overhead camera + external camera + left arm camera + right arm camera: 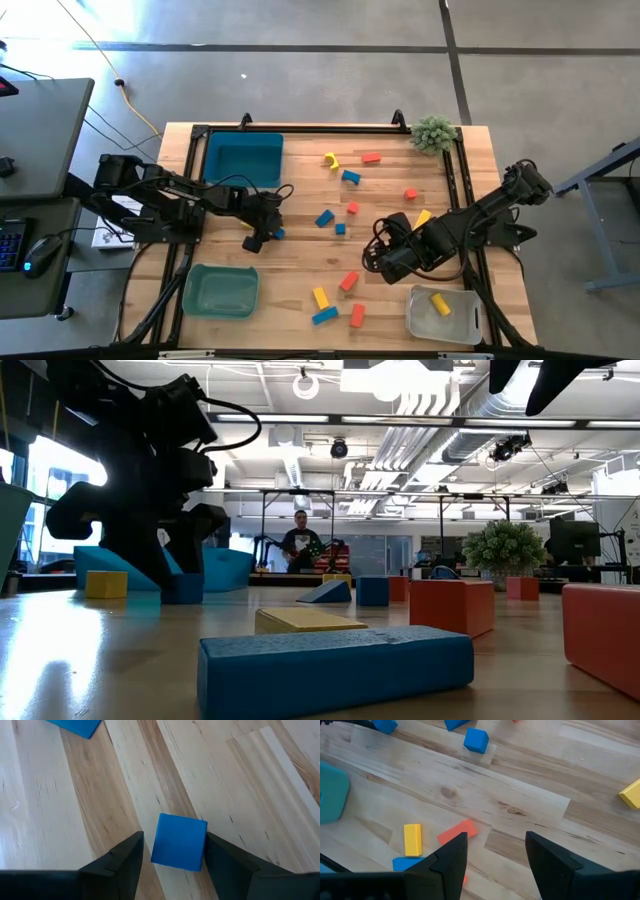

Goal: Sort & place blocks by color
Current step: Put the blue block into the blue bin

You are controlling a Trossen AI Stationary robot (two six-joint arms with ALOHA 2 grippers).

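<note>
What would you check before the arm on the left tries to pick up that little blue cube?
1. Left gripper open around the blue cube: ok, a finger on each side.
2. Cube centred between the fingers: not ok, it sits nearer one finger.
3. Cube clear of other blocks: ok.
4. Blue bin free to receive it: ok, nothing blocks it.
5. Right gripper out of the way: ok, open above bare wood, holding nothing.
6. Fingers low enough to grip: ok.

No text — nothing legible anywhere.
</note>
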